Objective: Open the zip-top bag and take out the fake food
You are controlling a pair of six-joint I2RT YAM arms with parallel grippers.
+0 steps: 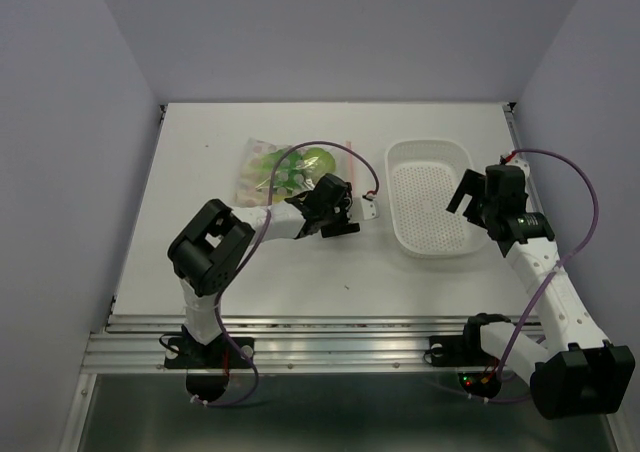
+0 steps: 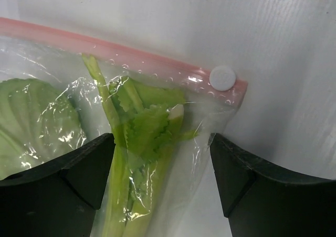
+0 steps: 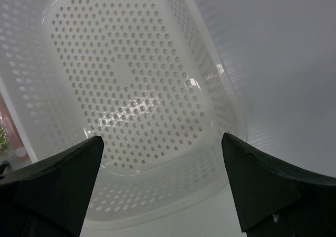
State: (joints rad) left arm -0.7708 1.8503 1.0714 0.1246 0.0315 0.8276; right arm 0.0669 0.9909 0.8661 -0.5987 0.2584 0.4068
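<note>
Between the left fingers (image 1: 335, 212): the zip-top bag (image 2: 207, 116) lies flat on the tabletop (image 2: 294, 64), its corner and a pale leafy stalk (image 2: 147, 129) framed in the gap.
Left grasp: spread wide, one finger either side of the stalk, with hold of nothing that shows; whether the tips touch the plastic cannot be told.
Beyond the left tips: a pink zip strip (image 2: 131, 56) runs across and ends at a small white round tab (image 2: 222, 78) on the right-hand finger's side.
Contents: the fake food (image 1: 305, 162) is all inside the bag; a round green head (image 2: 31, 116) lies past the left-hand finger.
Under the right fingers (image 1: 468, 194): a white perforated basket (image 3: 131, 90); these fingers stand fully apart and empty, well apart from the bag.
Step in hand: apparently the approach to grip the bag near its zip corner; nothing is out yet.
Next move calls for: a hold on plastic rather than stalk, and probably the other arm to part the strip at the tab end.
Hidden or unclear: from above, the arm covers the bag's near corner; whether the strip is sealed along its length is hard to tell.
</note>
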